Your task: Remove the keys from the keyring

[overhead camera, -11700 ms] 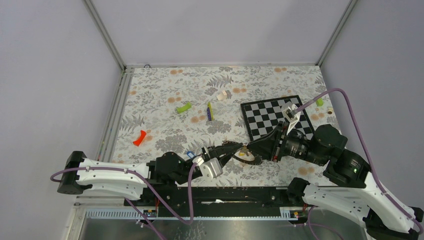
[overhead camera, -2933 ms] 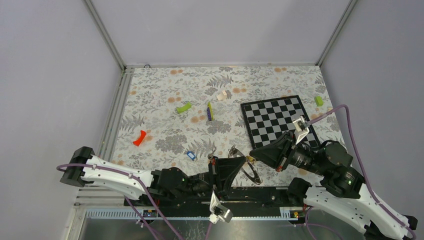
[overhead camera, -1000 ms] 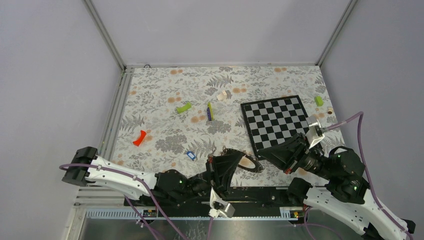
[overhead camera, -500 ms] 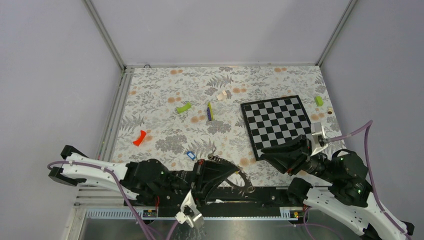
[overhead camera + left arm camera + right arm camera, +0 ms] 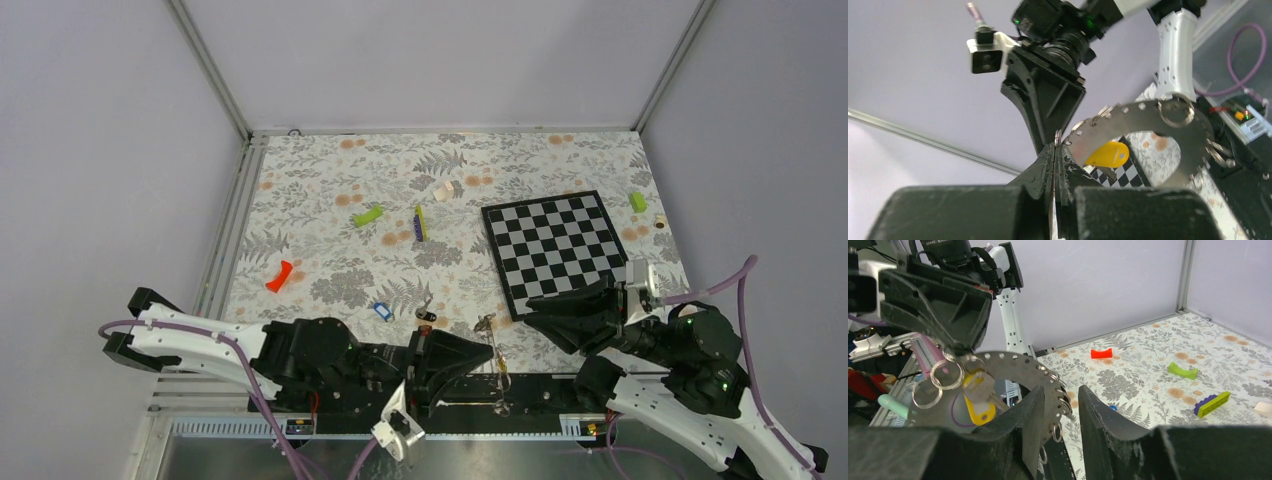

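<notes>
My left gripper point(image 5: 482, 352) is shut on the rim of the keyring point(image 5: 497, 366), a flat silvery perforated hoop held upright above the table's near edge. In the left wrist view the keyring point(image 5: 1148, 116) rises from the closed jaws, with a yellow-tagged key point(image 5: 1108, 154) hanging inside it. My right gripper point(image 5: 536, 318) is open and empty, just right of the ring. In the right wrist view the keyring point(image 5: 1013, 365) and its yellow-tagged key point(image 5: 979, 407) are left of the open gripper point(image 5: 1060, 402). A blue-tagged key point(image 5: 380, 310), a red curved block point(image 5: 279, 276) and a dark key point(image 5: 425, 316) lie loose on the table.
The checkered board point(image 5: 555, 245) lies at the right. A lime-green block point(image 5: 367, 215), a yellow-green and purple stick point(image 5: 420, 222), a small white piece point(image 5: 446, 189) and another green block point(image 5: 637, 201) lie farther back. Several small split rings hang on the hoop's rim point(image 5: 1060, 390).
My left gripper has turned the keyring from lying flat to standing edge-on and shifted it toward the table's near edge. My right gripper has opened wider and drawn back slightly toward the right.
</notes>
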Controlling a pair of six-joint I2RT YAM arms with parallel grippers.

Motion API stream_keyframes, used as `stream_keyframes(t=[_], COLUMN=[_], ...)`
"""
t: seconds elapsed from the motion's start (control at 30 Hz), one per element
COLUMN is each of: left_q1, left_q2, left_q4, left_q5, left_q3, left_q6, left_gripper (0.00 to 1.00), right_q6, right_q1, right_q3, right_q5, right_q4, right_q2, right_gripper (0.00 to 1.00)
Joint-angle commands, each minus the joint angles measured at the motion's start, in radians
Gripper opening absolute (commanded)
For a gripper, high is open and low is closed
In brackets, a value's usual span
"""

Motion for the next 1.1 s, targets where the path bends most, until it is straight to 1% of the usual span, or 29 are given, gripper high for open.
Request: stream_keyframes(t=[0.0,0.1,0.23,0.3,0.33,0.4,0.43,0.53,0.67,0.73,0.9,0.97,1.07], left_q1=[-0.004,-0.004,-0.004,-0.004,-0.004,-0.004,-0.004,-0.004,0.001,0.005,0.005,0.005,0.005], left_q2=[-0.022,-0.029,-0.031,-0.026,-0.022,-0.016,-0.017,-0.040,-0.119,-0.157,-0.210,-0.205,-0.184], left_q4=[0.256,0.392,0.561,0.589,0.588,0.561,0.533,0.472,0.526,0.542,0.555,0.543,0.522], left_q5=[-0.055,-0.111,-0.231,-0.310,-0.383,-0.482,-0.506,-0.475,-0.406,-0.397,-0.395,-0.396,-0.415], left_q3=[0.010,-0.021,-0.074,-0.077,-0.065,-0.041,-0.030,-0.033,-0.103,-0.129,-0.169,-0.164,-0.147], left_q6=[-0.219,-0.348,-0.509,-0.593,-0.661,-0.743,-0.768,-0.793,-0.848,-0.872,-0.888,-0.888,-0.887], left_gripper=[0.00,0.00,0.00,0.00,0.00,0.00,0.00,0.00,0.00,0.00,0.00,0.00,0.00], right_q6=[-0.062,-0.070,-0.072,-0.073,-0.073,-0.076,-0.078,-0.077,-0.057,-0.034,0.018,0.056,0.107], right_q1=[-0.002,-0.002,-0.002,-0.002,-0.002,-0.002,-0.002,-0.002,-0.002,-0.002,-0.002,-0.002,-0.002], right_q3=[0.023,0.025,0.025,0.026,0.027,0.035,0.038,0.046,0.040,0.023,-0.015,-0.034,-0.051], right_q5=[0.034,0.033,0.033,0.032,0.030,0.027,0.019,-0.015,-0.057,-0.081,-0.146,-0.151,-0.200], right_q4=[0.002,-0.013,-0.024,-0.029,-0.032,-0.041,-0.043,-0.037,0.004,0.047,0.111,0.145,0.191], right_q2=[-0.021,-0.027,-0.042,-0.050,-0.052,-0.057,-0.057,-0.057,-0.046,-0.037,-0.006,0.003,0.021], right_gripper=[0.39,0.39,0.39,0.39,0.39,0.39,0.39,0.39,0.39,0.38,0.30,0.28,0.26])
